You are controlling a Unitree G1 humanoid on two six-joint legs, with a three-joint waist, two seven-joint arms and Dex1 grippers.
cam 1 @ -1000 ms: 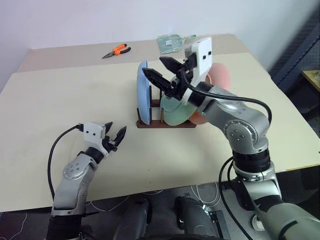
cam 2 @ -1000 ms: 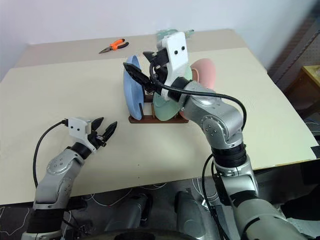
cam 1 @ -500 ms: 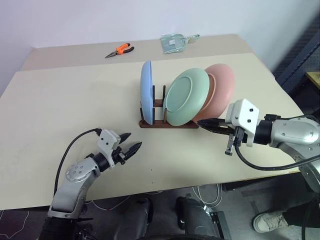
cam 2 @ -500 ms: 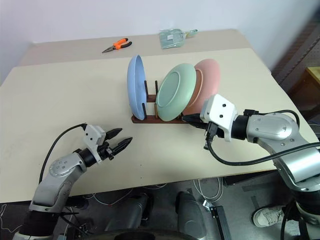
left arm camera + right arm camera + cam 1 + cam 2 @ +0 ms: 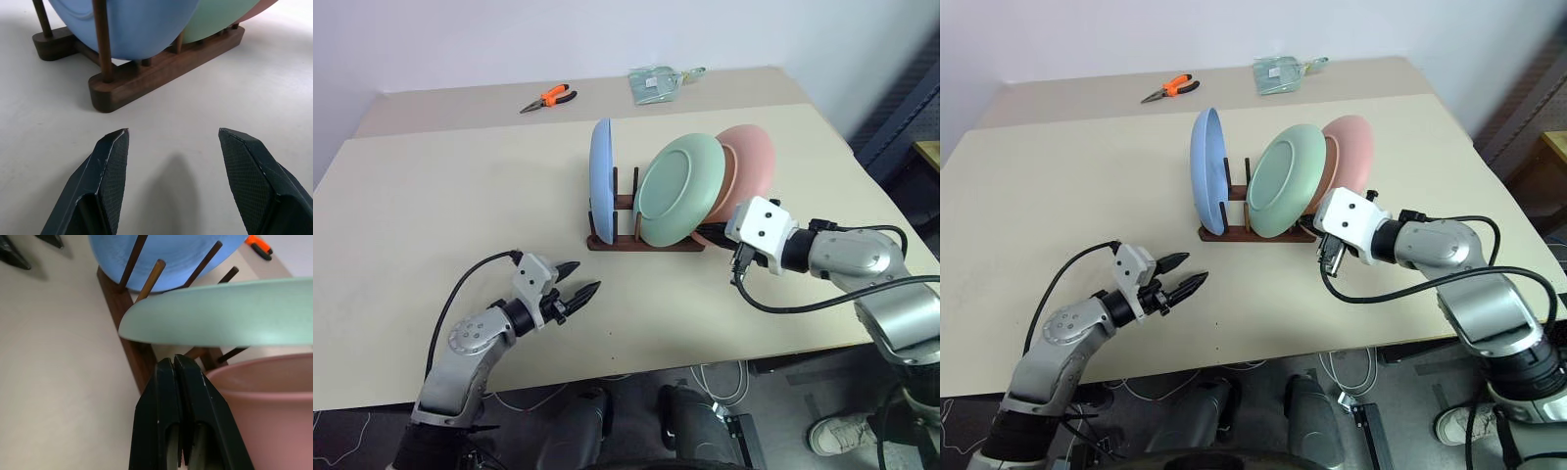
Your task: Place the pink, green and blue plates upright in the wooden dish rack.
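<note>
The wooden dish rack (image 5: 641, 242) stands mid-table with all three plates in it. The blue plate (image 5: 600, 176) is upright at its left end. The green plate (image 5: 678, 191) leans in the middle, and the pink plate (image 5: 751, 166) leans behind it on the right. My right gripper (image 5: 173, 363) is shut and empty, low at the rack's right end, its tips just under the green plate's rim (image 5: 220, 313) and beside the pink plate (image 5: 264, 396). My left gripper (image 5: 585, 276) is open and empty, low over the table in front and to the left of the rack (image 5: 146, 78).
Orange-handled pliers (image 5: 546, 97) and a clear plastic dustpan (image 5: 656, 83) lie at the back of the beige table (image 5: 431, 196). The table's right edge runs just beyond my right arm.
My right gripper left the top of the plates, swung down to the rack's right end and shut. My left gripper shifted a little to the right, still open.
</note>
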